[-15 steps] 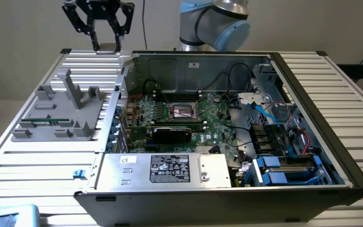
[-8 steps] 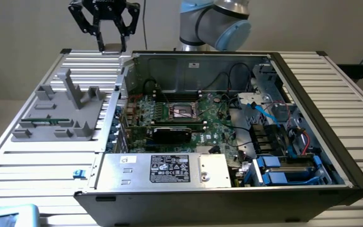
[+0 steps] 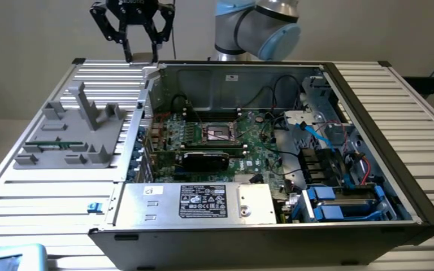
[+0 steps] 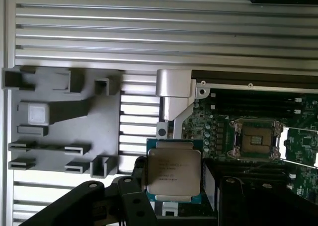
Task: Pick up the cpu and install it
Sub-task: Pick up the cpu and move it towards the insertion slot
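The cpu [image 4: 174, 172], a flat square chip with a silver top and printed text, sits between my gripper's [image 4: 174, 184] dark fingers [image 4: 138, 179], which are shut on its two opposite edges. In the exterior view my gripper [image 3: 140, 53] hangs high above the table's far edge, just beyond the case's back left corner. The open socket [image 3: 218, 133] lies in the middle of the motherboard inside the computer case [image 3: 398, 186]. The wrist view has the same socket [image 4: 256, 139] off to one side of the chip, well below it.
A grey plastic fixture [image 3: 74, 132] with upright posts stands on the slatted table at the exterior view's left. The silver power supply [image 3: 202, 201] with a black label fills the case's near side. Cables and blue drive bays [image 3: 338, 206] crowd the case's right.
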You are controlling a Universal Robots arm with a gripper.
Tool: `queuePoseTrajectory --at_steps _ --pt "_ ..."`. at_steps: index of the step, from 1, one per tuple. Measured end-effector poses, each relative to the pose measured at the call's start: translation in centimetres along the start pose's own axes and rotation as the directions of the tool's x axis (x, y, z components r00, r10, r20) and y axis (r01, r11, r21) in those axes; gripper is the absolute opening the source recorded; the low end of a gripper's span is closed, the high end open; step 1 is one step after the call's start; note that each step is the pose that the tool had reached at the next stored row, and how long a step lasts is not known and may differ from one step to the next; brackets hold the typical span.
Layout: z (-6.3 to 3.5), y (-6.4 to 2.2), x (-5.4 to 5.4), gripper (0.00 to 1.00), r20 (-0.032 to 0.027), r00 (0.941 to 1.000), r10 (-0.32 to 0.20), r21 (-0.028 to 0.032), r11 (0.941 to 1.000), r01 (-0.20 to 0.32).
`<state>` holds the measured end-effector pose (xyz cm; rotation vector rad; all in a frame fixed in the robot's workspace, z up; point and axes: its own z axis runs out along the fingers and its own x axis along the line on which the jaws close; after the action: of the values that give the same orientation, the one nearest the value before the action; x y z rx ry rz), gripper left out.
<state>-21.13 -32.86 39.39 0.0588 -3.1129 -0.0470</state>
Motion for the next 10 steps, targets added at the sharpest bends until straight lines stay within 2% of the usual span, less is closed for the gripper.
queuePoseTrajectory --at_steps 10 --pt "0.21 -0.20 -1.8 0.55 0.0148 0.9999 0.000 0.0005 1.0000 0.000"
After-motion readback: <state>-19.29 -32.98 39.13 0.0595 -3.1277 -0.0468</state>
